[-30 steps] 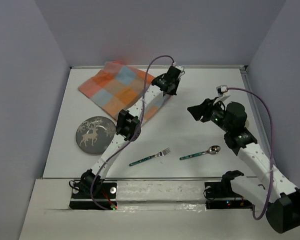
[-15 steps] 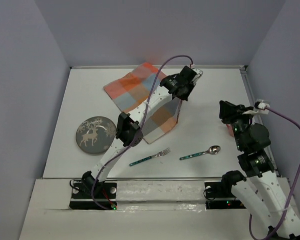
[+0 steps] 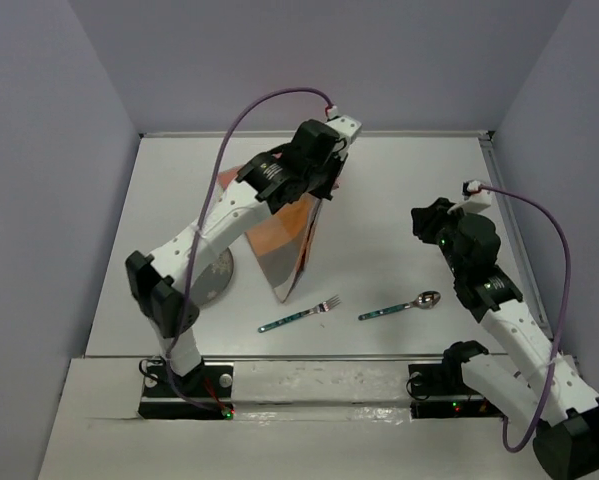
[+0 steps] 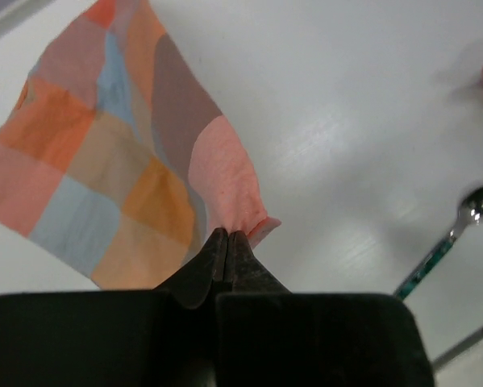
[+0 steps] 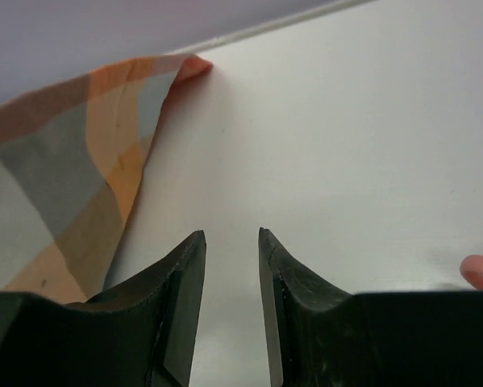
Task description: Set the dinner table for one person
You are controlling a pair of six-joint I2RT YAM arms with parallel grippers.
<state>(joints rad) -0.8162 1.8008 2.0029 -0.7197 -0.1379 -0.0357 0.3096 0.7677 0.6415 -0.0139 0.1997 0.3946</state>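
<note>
My left gripper point(image 3: 322, 180) is shut on one corner of the orange-and-blue checked cloth mat point(image 3: 291, 245), which hangs folded above the white dinner table point(image 3: 399, 170). In the left wrist view the closed fingertips point(image 4: 227, 236) pinch the cloth point(image 4: 104, 161). My right gripper point(image 3: 422, 222) is open and empty, held above the table to the right of the cloth; its wrist view shows the gap between its fingers point(image 5: 229, 235) and the cloth point(image 5: 64, 185) to the left. A fork point(image 3: 300, 316) and a spoon point(image 3: 400, 307) with teal handles lie near the front.
A dark round plate point(image 3: 220, 277) lies at the left, mostly hidden by my left arm. A pink-red object point(image 5: 480, 271) shows at the right edge of the right wrist view. Grey walls close in the table on three sides.
My left gripper lifted the cloth off the back left of the table and carried it toward the centre, where it now hangs. My right arm swung right, then back toward the centre.
</note>
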